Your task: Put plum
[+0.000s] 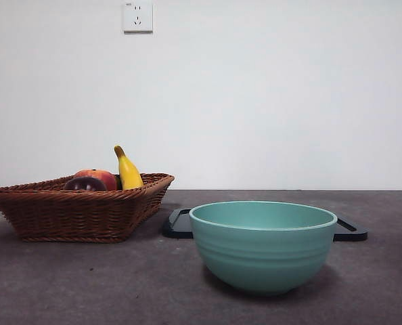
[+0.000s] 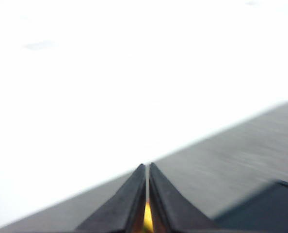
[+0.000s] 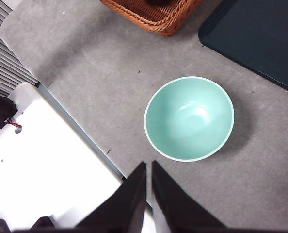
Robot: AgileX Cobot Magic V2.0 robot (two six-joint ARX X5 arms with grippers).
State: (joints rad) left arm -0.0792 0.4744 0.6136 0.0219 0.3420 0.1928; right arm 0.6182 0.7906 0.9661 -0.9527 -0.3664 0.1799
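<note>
Plum (image 1: 84,183) sits in the wicker basket (image 1: 72,213) on the table's left, touching the red-orange fruit (image 1: 99,177), with a banana (image 1: 127,169) behind. Near the front stands a teal bowl (image 1: 263,245) before a dark tray (image 1: 350,231). Left gripper (image 2: 147,170) and right gripper (image 3: 149,167) both show jaws pressed nearly together, holding nothing, the right one raised off to the side of the bowl.
</note>
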